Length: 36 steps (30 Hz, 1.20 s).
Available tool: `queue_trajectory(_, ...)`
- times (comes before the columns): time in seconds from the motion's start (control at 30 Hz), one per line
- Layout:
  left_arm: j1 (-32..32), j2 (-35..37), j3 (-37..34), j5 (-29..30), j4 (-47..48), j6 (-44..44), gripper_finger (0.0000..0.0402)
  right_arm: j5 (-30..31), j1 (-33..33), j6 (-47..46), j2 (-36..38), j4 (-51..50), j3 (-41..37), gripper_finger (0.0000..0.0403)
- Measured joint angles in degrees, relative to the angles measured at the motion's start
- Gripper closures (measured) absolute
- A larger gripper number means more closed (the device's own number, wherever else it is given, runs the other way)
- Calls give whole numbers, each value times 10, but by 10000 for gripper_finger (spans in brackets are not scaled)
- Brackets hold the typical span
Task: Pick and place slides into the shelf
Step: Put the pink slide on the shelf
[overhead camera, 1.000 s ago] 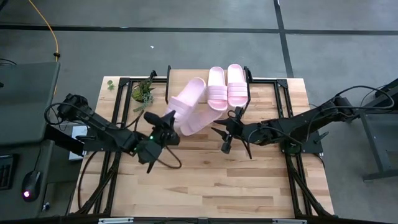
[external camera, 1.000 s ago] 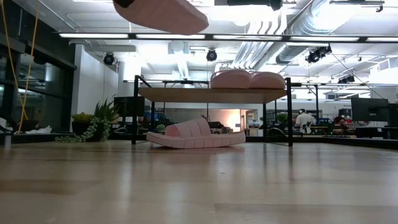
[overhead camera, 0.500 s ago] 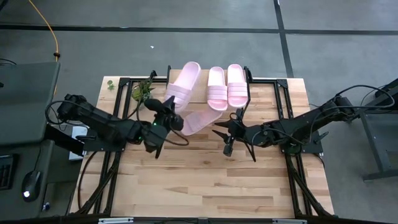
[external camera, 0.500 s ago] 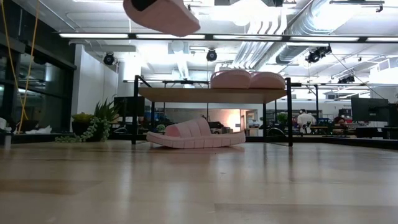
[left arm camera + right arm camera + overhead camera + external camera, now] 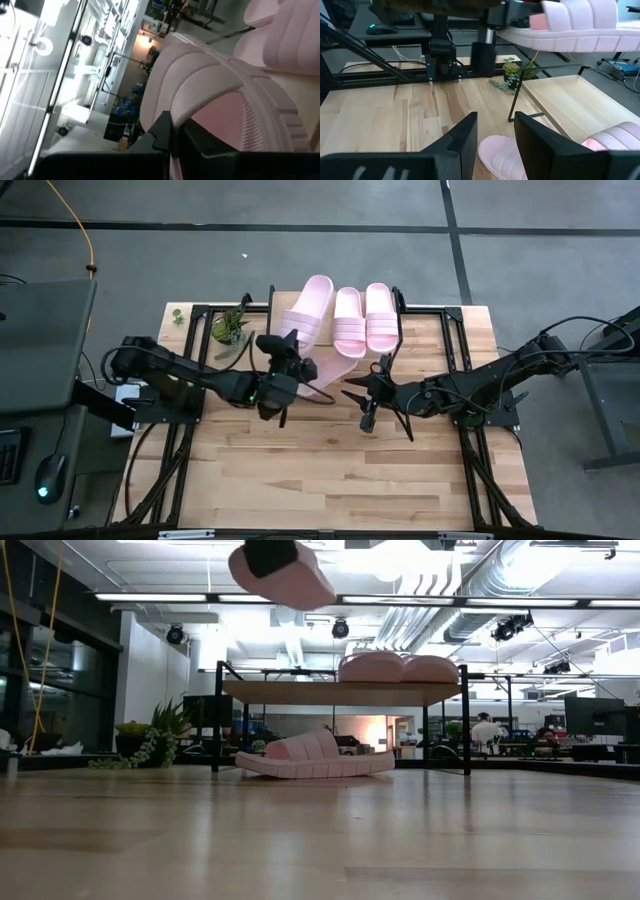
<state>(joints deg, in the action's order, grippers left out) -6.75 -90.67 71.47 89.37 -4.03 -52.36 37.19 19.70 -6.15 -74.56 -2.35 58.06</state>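
The left gripper (image 5: pixel 283 358) is clamped on the toe of one slide (image 5: pixel 308 308) and holds it in the air above the shelf (image 5: pixel 420 310). In the high view this held slide runs from the gripper toward 1 o'clock, its heel over the shelf's left end, just beside the pair already on top. In the low view it hangs well above the shelf board, tilted, with the dark fingers (image 5: pixel 271 554) pinching its upper end. The left wrist view shows the ribbed strap close in front of the camera, with the two shelved slides beyond it.

Two slides (image 5: pixel 364 317) lie side by side on the shelf top, toes toward 6 o'clock, touching along their inner edges. A fourth slide (image 5: pixel 314 757) rests on the table (image 5: pixel 330 470) under the shelf, seen in the low view between the black legs; in the high view only its end shows at 5 o'clock from the held slide.

The right gripper (image 5: pixel 365 393) hovers low over the table at 6 o'clock from the shelved pair, jaws part open and empty. Its wrist view shows the fourth slide's toe just beyond its fingers (image 5: pixel 465 135).

A small plant (image 5: pixel 230 326) stands at 9 o'clock from the shelf.
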Motion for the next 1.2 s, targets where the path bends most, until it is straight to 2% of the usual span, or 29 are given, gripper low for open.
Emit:
queue_trajectory(0.33,27,-5,2,-2,12,52,397,-2,3,0,0,-2,0,284)
queue_trajectory(0.53,27,-14,1,-33,15,82,396,-2,3,-4,0,0,0,284)
queue_trajectory(0.9,59,-77,1,-17,36,104,396,-2,11,-3,0,0,0,284)
queue_trajectory(1.0,77,-85,1,2,42,105,396,-1,11,-3,0,0,0,284)
queue_trajectory(1.2,99,-87,1,-3,42,116,396,-1,11,-3,0,0,0,284)
